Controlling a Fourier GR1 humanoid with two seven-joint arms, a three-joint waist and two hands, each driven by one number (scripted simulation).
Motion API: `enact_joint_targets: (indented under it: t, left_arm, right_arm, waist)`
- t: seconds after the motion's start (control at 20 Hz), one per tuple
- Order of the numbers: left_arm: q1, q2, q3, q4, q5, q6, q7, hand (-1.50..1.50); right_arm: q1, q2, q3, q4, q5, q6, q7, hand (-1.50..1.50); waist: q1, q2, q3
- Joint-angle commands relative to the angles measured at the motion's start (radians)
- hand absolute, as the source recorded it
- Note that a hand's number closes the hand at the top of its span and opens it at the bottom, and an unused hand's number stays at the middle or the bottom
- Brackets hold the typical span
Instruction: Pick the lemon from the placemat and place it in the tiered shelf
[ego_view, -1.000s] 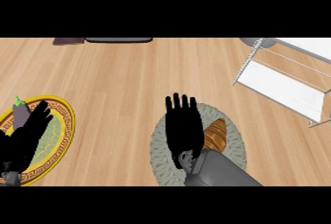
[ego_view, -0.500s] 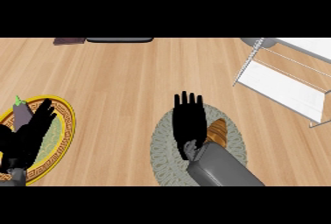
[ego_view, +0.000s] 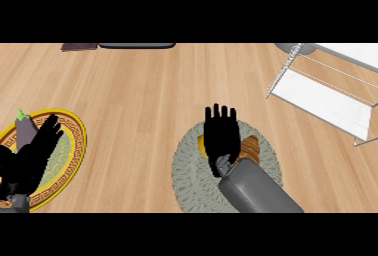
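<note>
Wooden counter (ego_view: 140, 85) seen steeply from above, with the white tiered shelf (ego_view: 328, 97) at 2 o'clock, a round grey placemat (ego_view: 193, 175) at 6 o'clock and a gold-rimmed plate (ego_view: 74, 145) at 9 o'clock bearing a dark eggplant (ego_view: 26, 131). Right hand (ego_view: 220, 137) lies flat over the placemat with fingers straight and spread toward 12 o'clock, holding nothing; a sliver of yellow at its 9 o'clock edge is taken to be the lemon (ego_view: 201, 145), mostly hidden beneath the palm, while a brown item (ego_view: 249, 149) of unclear kind lies touching the hand at 3 o'clock. Left hand (ego_view: 33, 152) rests open over the plate. Step in hand, as judged: reach and descent onto the lemon, grasp not yet made. Next move calls for curling fingers round the lemon without catching the brown neighbour, then lifting toward 2 o'clock
</note>
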Motion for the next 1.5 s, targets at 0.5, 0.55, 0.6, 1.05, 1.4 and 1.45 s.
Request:
enact_joint_targets:
  t: [0.5, 0.55, 0.6, 1.05, 1.4, 1.45]
  left_arm:
    - [0.008, -0.055, 0.043, -0.042, -0.055, -0.039, 0.029, 0.00]
    - [0.064, 0.003, 0.091, -0.120, -0.002, -0.086, 0.082, 0.00]
    - [0.018, -0.046, 0.058, -0.088, -0.053, -0.039, 0.086, 0.00]
    - [0.025, -0.059, 0.076, -0.110, -0.074, -0.053, 0.090, 0.00]
    - [0.045, -0.075, 0.081, -0.027, -0.079, -0.076, 0.010, 0.00]
    - [0.012, -0.072, 0.096, -0.023, -0.082, -0.054, 0.027, 0.00]
  right_arm:
    - [0.016, -0.029, -0.017, 0.170, 0.056, -0.150, -0.172, 1.50]
    - [0.015, -0.027, -0.007, 0.107, 0.065, -0.105, -0.142, 1.50]
    - [0.033, -0.037, -0.012, 0.024, 0.065, -0.051, -0.139, 1.50]
    - [0.022, -0.020, -0.061, -0.109, 0.136, -0.100, -0.118, 1.50]
    - [0.148, -0.149, -0.310, -0.382, -0.003, -0.116, -0.083, 1.50]
    - [0.096, -0.150, -0.350, -0.426, -0.030, -0.043, -0.056, 1.50]
  waist:
    - [0.000, 0.000, 0.000]
    - [0.003, -0.002, 0.000]
    - [-0.004, -0.001, 0.000]
    - [-0.003, -0.003, 0.000]
    - [-0.024, -0.006, 0.000]
    - [-0.022, -0.005, 0.000]
